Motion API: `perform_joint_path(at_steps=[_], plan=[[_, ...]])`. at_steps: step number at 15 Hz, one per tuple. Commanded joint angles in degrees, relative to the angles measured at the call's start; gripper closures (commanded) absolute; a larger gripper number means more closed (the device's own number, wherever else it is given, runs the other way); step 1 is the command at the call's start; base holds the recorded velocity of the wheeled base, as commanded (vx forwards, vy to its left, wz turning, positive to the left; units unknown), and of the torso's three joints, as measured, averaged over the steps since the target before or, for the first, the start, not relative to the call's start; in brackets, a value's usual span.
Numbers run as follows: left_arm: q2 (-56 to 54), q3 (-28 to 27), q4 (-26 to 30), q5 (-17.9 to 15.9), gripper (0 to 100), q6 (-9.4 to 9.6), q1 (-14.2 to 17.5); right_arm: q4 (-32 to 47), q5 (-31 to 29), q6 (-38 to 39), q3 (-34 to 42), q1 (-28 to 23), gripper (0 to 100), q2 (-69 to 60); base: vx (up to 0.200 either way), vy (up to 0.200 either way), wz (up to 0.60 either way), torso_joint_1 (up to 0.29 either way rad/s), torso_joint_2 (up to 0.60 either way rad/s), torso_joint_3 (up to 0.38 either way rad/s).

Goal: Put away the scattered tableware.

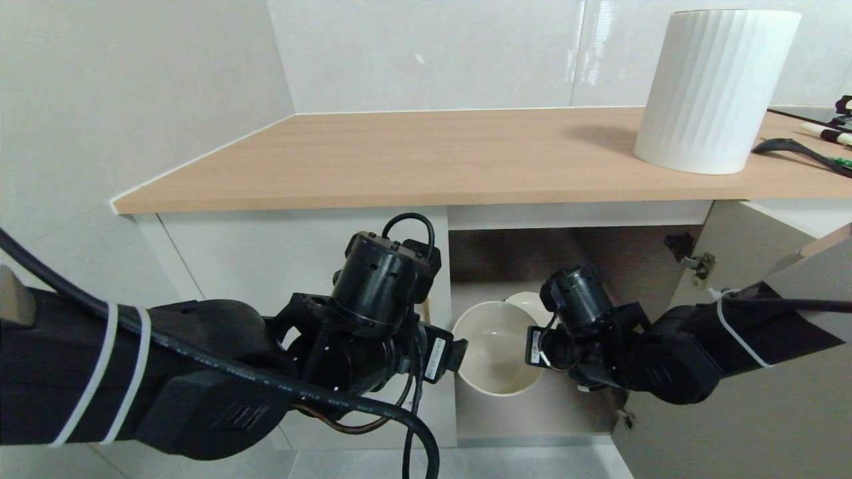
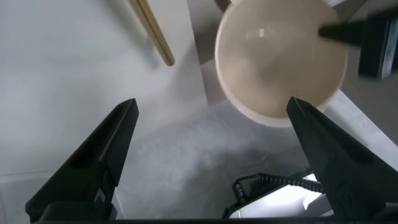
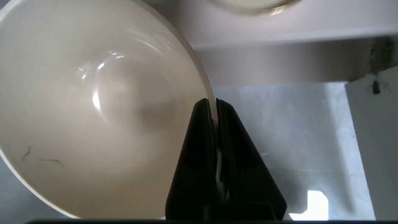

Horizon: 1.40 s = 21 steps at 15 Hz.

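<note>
Cream bowl point(image 1: 496, 362) clamped by its rim in the right gripper point(image 1: 534, 346), held at the mouth of the open under-counter cabinet point(image 1: 599, 253), left gripper point(image 2: 211, 106) spread wide and gripping nothing just beside the bowl, second pale dish point(image 1: 526, 301) inside the cabinet behind it, white ribbed canister point(image 1: 712, 86) on the countertop point(image 1: 399, 159)

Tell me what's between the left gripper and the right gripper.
The cream bowl, as the head view shows. The right gripper is shut on its rim, with the open left gripper at its other side.

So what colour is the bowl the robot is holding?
The bowl is plain creamy white, with no pattern. It shows best in the right wrist view.
</note>
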Motion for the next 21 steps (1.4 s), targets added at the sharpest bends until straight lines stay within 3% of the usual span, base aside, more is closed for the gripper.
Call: perform_joint_path(at_steps=[1,5,9,16,21], plan=[[0.0,0.0,0.0,0.0,0,-0.02,0.0,0.0,-0.3,0.1,-1.2,-1.3,100,0.7,0.000,0.000,0.00,0.000,0.00,0.000],[-0.2,0.0,0.0,0.0,0,-0.02,0.0,0.0,-2.1,0.9,-2.7,-2.9,100,1.9,-0.200,0.000,0.00,0.005,0.01,0.000],[-0.8,0.1,0.0,0.0,0,0.07,0.0,0.0,-5.4,3.6,-7.1,-6.2,100,6.0,0.000,0.000,0.00,0.000,0.00,0.000],[-1.4,0.1,0.0,0.0,0,0.07,0.0,0.5,-5.4,3.4,-19.1,-13.6,100,13.5,0.000,0.000,0.00,0.000,0.00,0.000],[-1.2,0.1,0.0,0.0,0,0.07,0.0,3.1,-5.3,3.3,-26.7,-15.0,100,18.7,0.000,0.000,0.00,0.000,0.00,0.000]])
